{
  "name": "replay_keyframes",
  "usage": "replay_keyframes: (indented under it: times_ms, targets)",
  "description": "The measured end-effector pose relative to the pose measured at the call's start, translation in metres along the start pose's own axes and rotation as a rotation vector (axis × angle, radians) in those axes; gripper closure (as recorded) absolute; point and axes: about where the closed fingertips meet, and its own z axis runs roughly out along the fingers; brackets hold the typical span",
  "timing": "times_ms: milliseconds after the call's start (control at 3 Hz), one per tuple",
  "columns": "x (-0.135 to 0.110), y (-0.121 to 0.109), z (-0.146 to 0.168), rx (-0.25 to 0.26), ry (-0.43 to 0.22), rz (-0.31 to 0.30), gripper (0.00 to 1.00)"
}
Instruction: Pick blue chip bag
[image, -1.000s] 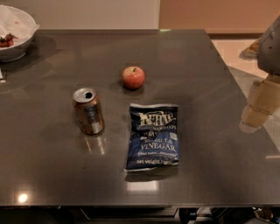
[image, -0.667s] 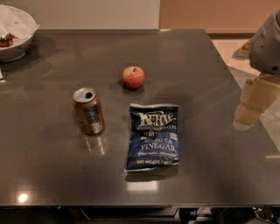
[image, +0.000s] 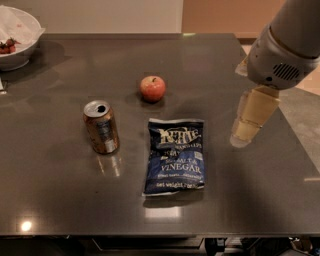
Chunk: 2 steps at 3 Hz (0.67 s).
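The blue chip bag (image: 175, 156) lay flat and label-up on the dark table (image: 280, 200), near the middle of its front half. Its top edge pointed toward the apple (image: 152, 88), and the bronze can (image: 101, 127) stood upright beside it, not touching. The gripper (image: 245, 131) hung over the table's right part as the camera saw it, under the grey arm (image: 282, 50). It was off to the side of the bag and well apart from it, and it was open. The step in hand looked to be the approach, with nothing grasped yet. To do it well, the gripper would likely need to cross to a point over the bag's middle and turn to span its narrower width. It would then come down open before closing. A flat, crinkly bag on a smooth top could slide or slip free, so a gentle descent and a firm pinch on the puffed body seemed wise. The lift should go straight up, clear of the can and the apple.
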Motion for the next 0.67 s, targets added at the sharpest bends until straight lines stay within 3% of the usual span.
replay_keyframes:
  times_ms: [667]
  targets:
    - [-0.035, 0.017, 0.043, -0.066, 0.003, 0.023, 0.0]
